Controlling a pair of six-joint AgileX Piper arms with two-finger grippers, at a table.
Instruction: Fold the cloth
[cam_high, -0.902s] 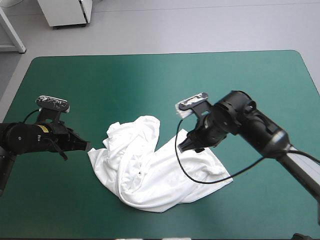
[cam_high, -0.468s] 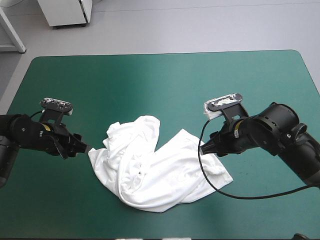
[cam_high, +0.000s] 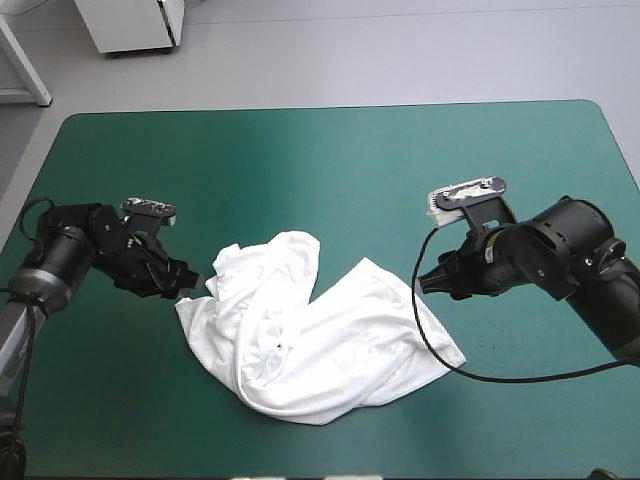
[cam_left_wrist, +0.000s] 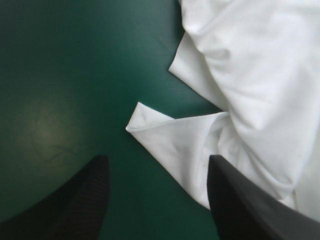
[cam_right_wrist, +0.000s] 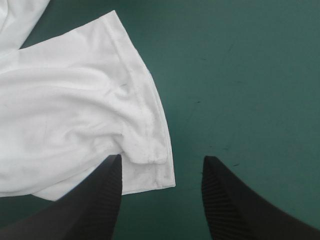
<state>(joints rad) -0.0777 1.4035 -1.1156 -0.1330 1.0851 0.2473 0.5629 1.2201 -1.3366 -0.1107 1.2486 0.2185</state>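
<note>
"Left wrist view first: left gripper (cam_left_wrist: 157, 160)?"
"Released. Black fingers (cam_left_wrist: 75, 200) wide apart, nothing in them. A folded white corner (cam_left_wrist: 150, 125) of the T-shirt (cam_left_wrist: 250, 75) lies just ahead, between them, closer to one finger."
"And the right gripper (cam_right_wrist: 162, 159)?"
"Same, spread and empty. The shirt's hemmed edge (cam_right_wrist: 147, 115) ends just ahead, its corner between the fingers and hugging one of them. Bare teal-green cover (cam_right_wrist: 250, 75) in front of the other."
"Where's the shirt overall?"
"From where I stand it's a crumpled heap, not spread, a bit toward 6 o'clock of the cover's middle. Left gripper at the heap's 10 o'clock, touching or just beside the edge, can't tell which. Right gripper at its 2 o'clock, just beside the edge."
"Stage?"
"Early, I'd say. Looks like lining up to take two edges and spread it. No fold made yet."
"What could go wrong?"
"Both targets sit off-centre in the gap. Closing as they stand could catch only a sliver of cloth, which would slip out on the lift. Coming in low, a finger could shove the edge along the cover instead of straddling it. On the left the corner is doubled over, so a pinch may take two layers and the shirt won't open out."
</note>
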